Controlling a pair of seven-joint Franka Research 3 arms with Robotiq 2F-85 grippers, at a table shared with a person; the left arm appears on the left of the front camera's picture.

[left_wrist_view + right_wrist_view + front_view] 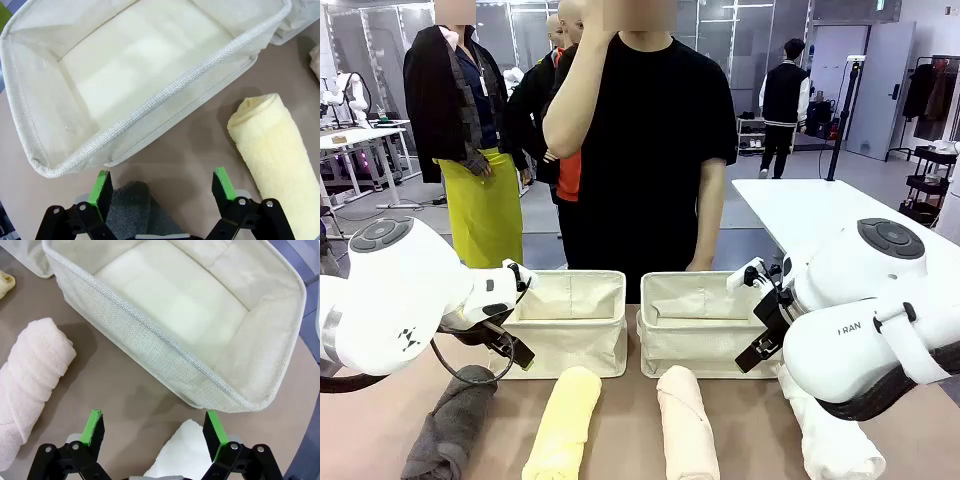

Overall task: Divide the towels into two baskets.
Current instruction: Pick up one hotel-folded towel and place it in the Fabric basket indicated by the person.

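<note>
The dark grey towel (450, 425), the pale yellow towel (563, 425), the peach towel (685, 420) and the white towel (835, 440) lie in a row on the desk (630, 420), running from our left to our right. None is in a bin yet. Just behind them the left basket (575, 345) and the right basket (695, 350) stand side by side, both empty.

Our left tool (162, 185) hangs over the far end of the dark grey towel, spread wide and holding nothing. Our right tool (155, 425) hangs over the end of the white towel, also spread wide and empty. A person (650, 130) stands at the far side.

We judge the rolls are the main risk. A pinch at one end may catch only the outer layer, so the towel unwinds and trails. A trailing tail could snag a soft basket wall, folding or dragging it.
</note>
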